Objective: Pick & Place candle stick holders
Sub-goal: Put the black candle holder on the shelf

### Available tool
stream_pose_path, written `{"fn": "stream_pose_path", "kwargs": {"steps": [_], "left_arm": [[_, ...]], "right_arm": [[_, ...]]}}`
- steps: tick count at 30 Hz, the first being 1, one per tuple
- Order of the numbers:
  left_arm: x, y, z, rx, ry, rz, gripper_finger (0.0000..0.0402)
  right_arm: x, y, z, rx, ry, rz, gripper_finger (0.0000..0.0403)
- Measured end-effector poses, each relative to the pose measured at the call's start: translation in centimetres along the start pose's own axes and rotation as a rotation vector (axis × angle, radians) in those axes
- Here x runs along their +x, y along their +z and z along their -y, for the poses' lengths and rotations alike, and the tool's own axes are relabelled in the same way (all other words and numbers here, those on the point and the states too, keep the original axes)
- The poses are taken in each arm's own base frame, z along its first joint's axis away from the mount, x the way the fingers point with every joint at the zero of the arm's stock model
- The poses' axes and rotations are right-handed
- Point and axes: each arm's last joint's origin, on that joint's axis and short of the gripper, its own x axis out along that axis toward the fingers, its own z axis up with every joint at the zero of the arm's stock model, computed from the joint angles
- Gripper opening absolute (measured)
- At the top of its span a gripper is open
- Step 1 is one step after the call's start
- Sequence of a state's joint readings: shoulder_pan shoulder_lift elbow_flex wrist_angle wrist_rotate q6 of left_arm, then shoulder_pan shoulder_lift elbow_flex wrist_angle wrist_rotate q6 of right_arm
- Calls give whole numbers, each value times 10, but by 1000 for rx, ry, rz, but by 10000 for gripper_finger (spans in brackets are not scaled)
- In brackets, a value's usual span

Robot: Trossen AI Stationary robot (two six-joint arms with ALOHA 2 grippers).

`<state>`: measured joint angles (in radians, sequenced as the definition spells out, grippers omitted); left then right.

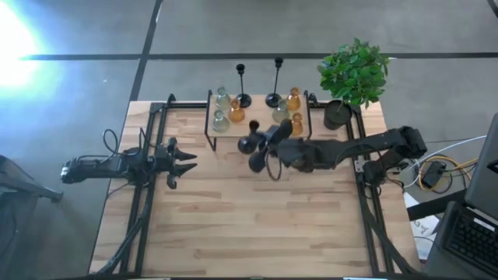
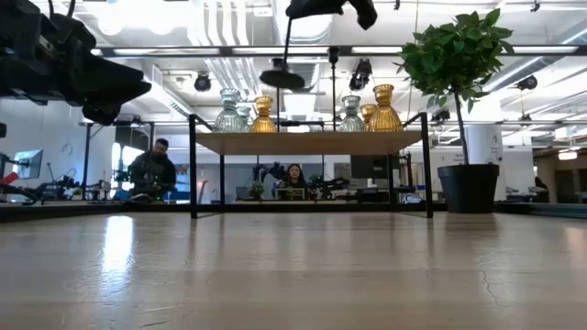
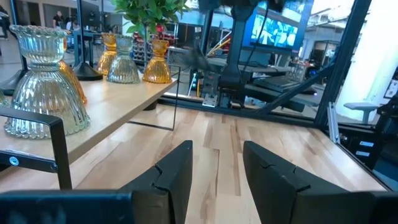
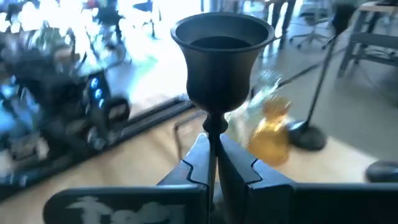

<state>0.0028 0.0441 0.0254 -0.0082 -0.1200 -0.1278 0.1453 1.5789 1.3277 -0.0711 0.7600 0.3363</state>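
Centre frame, just below shelf point(image 1: 226, 134): right gripper point(image 4: 211, 163) clamped on black holder point(image 4: 219, 53) stem, carrying. Next: set upright. Left gripper point(image 3: 214, 168) apart, waiting left.

A pale wooden plank desk point(image 1: 257, 225) fills the lower middle of the high view, framed along its left and right sides by black metal rails point(image 1: 148, 210). Around it lies a smooth grey concrete floor point(image 1: 93, 85), crossed near the top of the frame by a dark straight seam and washed by a bright white glare point(image 1: 12, 39) at the upper left. In the low view, the room behind is an open workshop: white ceiling ducts and pipes point(image 2: 229, 23) run across the top, black spotlights point(image 2: 203, 82) hang beneath them, and two people point(image 2: 152, 170) sit at cluttered workbenches in the middle distance.
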Motion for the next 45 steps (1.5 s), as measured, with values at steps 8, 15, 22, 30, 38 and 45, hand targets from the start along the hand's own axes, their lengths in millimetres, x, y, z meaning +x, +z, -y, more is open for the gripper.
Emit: {"fn": "stream_pose_path", "kwargs": {"steps": [8, 15, 22, 30, 38, 45], "left_arm": [[0, 0, 0, 0, 0, 0, 147], [0, 0, 0, 0, 0, 0, 147], [0, 0, 0, 0, 0, 0, 147], [0, 0, 0, 0, 0, 0, 147], [0, 0, 0, 0, 0, 0, 147], [0, 0, 0, 0, 0, 0, 147]], "right_arm": [[24, 23, 37, 18, -70, -33, 8], [41, 26, 63, -13, -123, -58, 8], [50, 26, 80, -34, -152, -88, 8], [60, 14, 95, -19, -144, -133, 8], [66, 7, 105, 7, -148, -141, 8], [69, 9, 109, -1, -122, -128, 8]]}}
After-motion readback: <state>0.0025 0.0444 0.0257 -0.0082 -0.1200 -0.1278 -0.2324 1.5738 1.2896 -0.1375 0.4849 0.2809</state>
